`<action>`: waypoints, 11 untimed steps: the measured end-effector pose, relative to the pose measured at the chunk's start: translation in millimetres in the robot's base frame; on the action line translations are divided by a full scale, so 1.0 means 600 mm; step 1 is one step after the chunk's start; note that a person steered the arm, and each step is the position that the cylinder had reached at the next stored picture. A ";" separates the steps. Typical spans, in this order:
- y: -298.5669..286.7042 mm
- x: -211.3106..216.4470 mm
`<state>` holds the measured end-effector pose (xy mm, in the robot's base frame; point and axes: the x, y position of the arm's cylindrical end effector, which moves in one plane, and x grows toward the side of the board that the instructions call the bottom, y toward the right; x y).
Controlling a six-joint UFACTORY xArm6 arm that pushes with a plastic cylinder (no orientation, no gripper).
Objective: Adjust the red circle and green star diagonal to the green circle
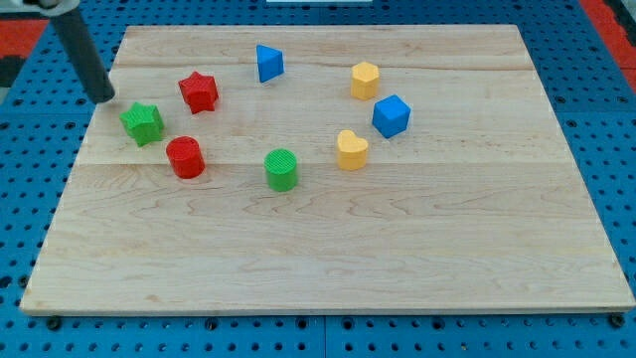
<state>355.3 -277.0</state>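
Red circle [185, 157] sits at the board's left-middle, upright; green star [143, 123] just up-left of it, near but apart; green circle [282, 169] off to the view's right of the red circle, a little lower, well apart from it.

My tip [103, 98] rests at the board's left edge, up-left of the green star, close beside it; contact cannot be told; rod slants up toward the view's top-left corner. No pincer on this arm, only the rod, so nothing released, clenched or grasped.

Red star [199, 91] above the red circle, to the right of the green star; blue triangle [268, 63] near the top, centre-left; yellow block [365, 80], shape unclear, top centre-right; blue cube [392, 115] just below-right of it; yellow heart [351, 150] below-left of the cube, to the right of the green circle.

Blocks form a loose ring; none touching another; board [397, 249] is pale wood on a blue pegboard [616, 149].
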 end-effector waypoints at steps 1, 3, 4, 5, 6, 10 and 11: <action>0.036 0.037; 0.091 0.092; 0.089 0.157; 0.125 0.165; 0.194 0.165; 0.048 0.100; 0.039 0.003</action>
<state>357.4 -253.9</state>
